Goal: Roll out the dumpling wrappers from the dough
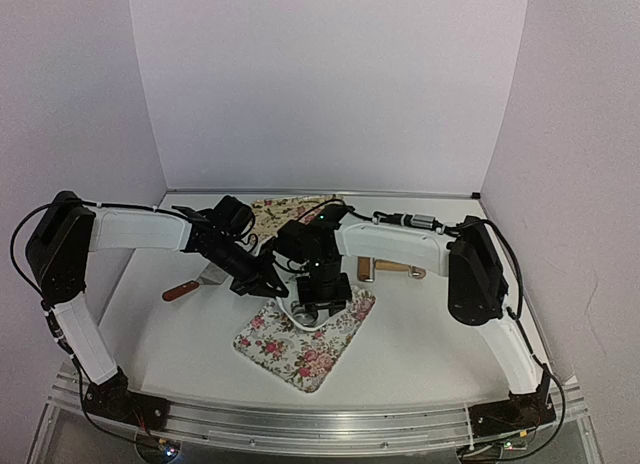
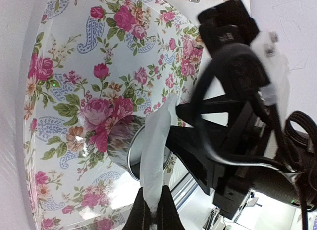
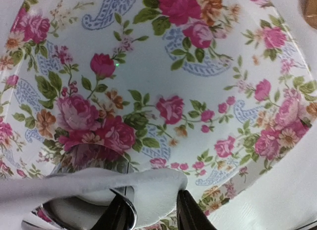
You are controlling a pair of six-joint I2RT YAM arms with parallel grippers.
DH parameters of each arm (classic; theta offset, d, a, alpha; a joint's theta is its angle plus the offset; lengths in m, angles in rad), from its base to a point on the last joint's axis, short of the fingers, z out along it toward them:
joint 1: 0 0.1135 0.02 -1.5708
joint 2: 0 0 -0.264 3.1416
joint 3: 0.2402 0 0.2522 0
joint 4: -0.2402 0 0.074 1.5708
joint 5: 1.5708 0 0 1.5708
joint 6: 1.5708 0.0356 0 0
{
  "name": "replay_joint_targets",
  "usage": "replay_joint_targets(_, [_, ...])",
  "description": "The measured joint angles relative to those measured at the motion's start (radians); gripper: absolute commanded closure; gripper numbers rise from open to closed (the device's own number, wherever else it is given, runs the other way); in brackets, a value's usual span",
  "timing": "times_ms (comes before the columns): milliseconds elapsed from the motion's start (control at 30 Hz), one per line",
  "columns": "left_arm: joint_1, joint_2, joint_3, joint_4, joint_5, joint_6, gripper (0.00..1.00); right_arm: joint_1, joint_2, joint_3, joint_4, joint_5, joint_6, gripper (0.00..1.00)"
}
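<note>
- Dough [image 2: 156,141]: thin white sheet, draped over the metal ring [image 2: 123,143]. The ring stands on the near floral tray [image 1: 300,362], mid-surface btw the 2 arms.
- Left fingers [image 2: 165,214]: pressed together on one end of the sheet, pinching it. The sheet runs up from them across the ring's rim.
- Right fingers [image 3: 189,216]: parted, one each side of the sheet's other end, which hangs btw them w/o looking squeezed. Ring rim is just beside one finger.
- Step, as I read it: prob. clearing the sheet off the ring w/o tearing. Can't tell if a cut disc sits inside the ring, as the sheet hides it.
- To do it well: only one end is gripped, so the left arm should go slow & low. Peel along the sheet's length and don't yank up, since thin dough likely stretches & rips at the pinch.
- Right arm: back the fingers straight away from the dough edge, check nothing sticks to them, don't knock the ring.
- Ring looks loose on the tray and may slide or tip if the sheet drags on the rim. Lift the sheet clear of the rim first, then go sideways.
- Keep the sheet over the tray and unfolded; soft dough prob. sticks to itself.
- Wooden tool [image 1: 392,270], maybe the roller, lies behind the right arm, apart from the tray.
</note>
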Motion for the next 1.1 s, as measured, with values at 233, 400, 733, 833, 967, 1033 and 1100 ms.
replay_joint_targets(233, [-0.001, 0.0, 0.0, 0.028, 0.008, -0.024, 1.0, 0.0, -0.212, -0.177, 0.049, 0.03, 0.001, 0.55])
replay_joint_targets(400, [-0.006, 0.002, 0.0, 0.037, 0.009, -0.035, 1.0, 0.0, -0.288, -0.27, 0.129, 0.013, -0.027, 0.51])
replay_joint_targets(733, [-0.031, 0.022, 0.002, 0.047, 0.011, -0.052, 0.99, 0.019, -0.292, -0.37, 0.391, -0.057, -0.133, 0.43])
replay_joint_targets(833, [-0.036, 0.028, 0.007, 0.053, 0.011, -0.064, 0.98, 0.035, -0.292, -0.37, 0.442, -0.056, -0.169, 0.43])
replay_joint_targets(967, [-0.037, 0.029, 0.011, 0.054, 0.008, -0.074, 0.99, 0.045, -0.292, -0.373, 0.466, -0.05, -0.191, 0.42])
replay_joint_targets(1033, [-0.037, 0.03, 0.011, 0.056, 0.008, -0.078, 1.0, 0.048, -0.298, -0.393, 0.488, -0.037, -0.189, 0.41])
replay_joint_targets(1100, [-0.039, 0.036, 0.012, 0.066, 0.01, -0.086, 1.0, 0.051, -0.321, -0.445, 0.505, -0.013, -0.181, 0.39])
